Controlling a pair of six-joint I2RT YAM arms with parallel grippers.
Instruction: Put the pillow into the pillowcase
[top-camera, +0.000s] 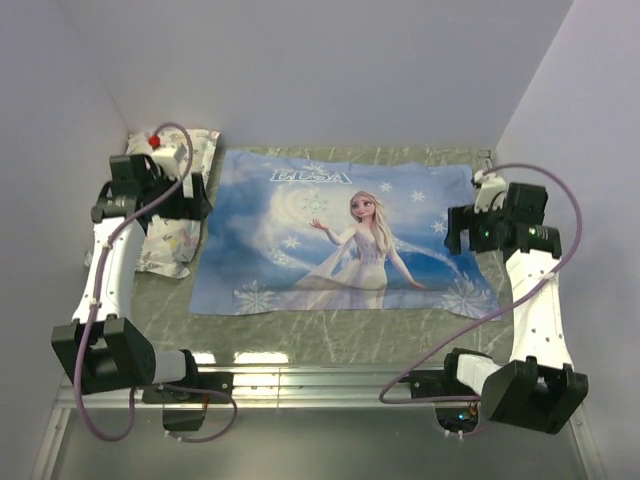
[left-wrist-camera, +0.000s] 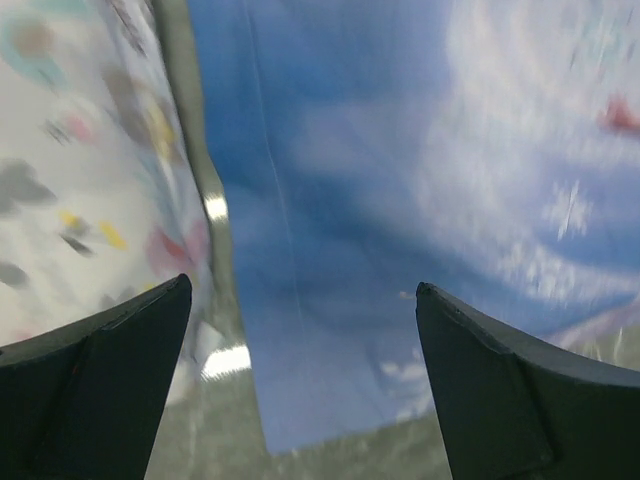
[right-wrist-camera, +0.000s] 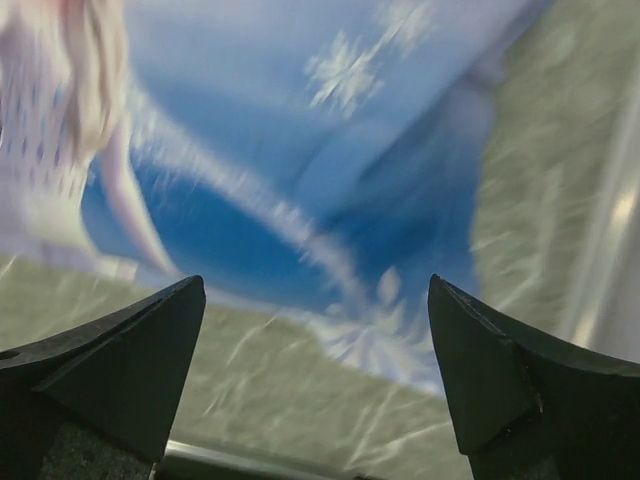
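Pillowcase: the large thin fabric case (top-camera: 340, 235), blue snow-queen face up, lies spread flat on the greenish marbled table (top-camera: 330, 335), its long edges running left to right.
Pillow: the cream foam pillow shows in no view. I cannot tell whether it sits inside the case or out of sight.
Left gripper: the left gripper (top-camera: 188, 195) hangs over the case's left edge with its black fingers spread wide and nothing between them. In its wrist view the blue cloth's edge and a strip of bare table run between the tips.
Right gripper: the right gripper (top-camera: 462, 228) is likewise spread and empty, above the middle of the case's right edge.
Neighbour: a smaller white pillow with animal-and-flower print (top-camera: 170, 245) lies just beside the case's left edge, partly under the left arm.
Risk, wrong object: the left fingers could close on the printed pillow, since it lies so close.
Risk, grasp: pinching flat cloth may catch both layers and seal the opening, or the tips may slide off the thin fabric.
Risk, opening: which edge is open cannot be read here.
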